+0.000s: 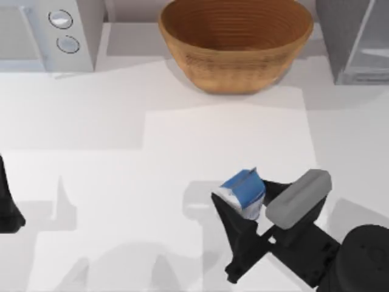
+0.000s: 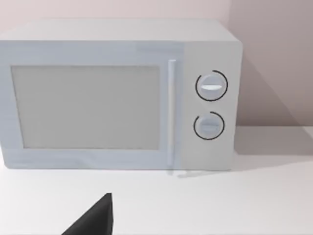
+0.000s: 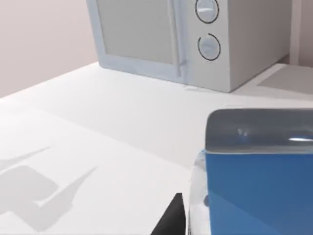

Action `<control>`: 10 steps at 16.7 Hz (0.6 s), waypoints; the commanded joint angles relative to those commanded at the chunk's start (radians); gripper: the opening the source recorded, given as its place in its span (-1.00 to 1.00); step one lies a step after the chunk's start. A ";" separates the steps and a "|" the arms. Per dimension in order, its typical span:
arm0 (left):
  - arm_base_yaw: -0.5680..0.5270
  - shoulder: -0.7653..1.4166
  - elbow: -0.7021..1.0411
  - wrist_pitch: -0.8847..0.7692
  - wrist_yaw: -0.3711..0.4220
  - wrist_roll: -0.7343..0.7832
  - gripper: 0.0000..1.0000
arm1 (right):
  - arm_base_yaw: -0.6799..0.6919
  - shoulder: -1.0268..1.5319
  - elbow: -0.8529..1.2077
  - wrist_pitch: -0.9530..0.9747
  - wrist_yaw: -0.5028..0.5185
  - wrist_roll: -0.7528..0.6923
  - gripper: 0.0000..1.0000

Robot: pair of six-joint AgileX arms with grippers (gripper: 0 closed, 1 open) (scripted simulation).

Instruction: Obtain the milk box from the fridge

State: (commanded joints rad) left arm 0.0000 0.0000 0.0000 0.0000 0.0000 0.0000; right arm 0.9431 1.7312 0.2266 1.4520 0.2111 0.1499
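Blue milk box (image 1: 244, 191) sits clamped between the right gripper's (image 1: 243, 204) jaws.

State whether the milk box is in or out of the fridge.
Out. In the top view the milk box sits between the right gripper's fingers above the table's front right, far from the fridge at the back right corner.

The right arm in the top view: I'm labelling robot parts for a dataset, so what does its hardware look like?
The right arm is matte black and blocky, with a rounded black base housing at the lower right corner. A pale grey, rounded rectangular module sits on its wrist. The right gripper has two black, wedge-shaped fingers tapering to points. No cables or markings are visible.
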 joint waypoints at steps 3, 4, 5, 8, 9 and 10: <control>0.000 0.000 0.000 0.000 0.000 0.000 1.00 | 0.024 0.165 0.058 0.077 0.023 -0.013 -1.00; 0.000 0.000 0.000 0.000 0.000 0.000 1.00 | 0.030 0.212 0.080 0.105 0.030 -0.023 -1.00; 0.000 0.000 0.000 0.000 0.000 0.000 1.00 | 0.037 0.257 0.101 0.134 0.037 -0.036 -1.00; 0.000 0.000 0.000 0.000 0.000 0.000 1.00 | 0.056 0.367 0.161 0.217 0.056 -0.080 -1.00; 0.000 0.000 0.000 0.000 0.000 0.000 1.00 | 0.062 0.395 0.178 0.241 0.061 -0.095 -1.00; 0.000 0.000 0.000 0.000 0.000 0.000 1.00 | 0.067 0.417 0.192 0.260 0.064 -0.108 -1.00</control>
State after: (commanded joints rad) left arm 0.0000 0.0000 0.0000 0.0000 0.0000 0.0000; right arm 1.0101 2.1485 0.4184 1.7122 0.2755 0.0419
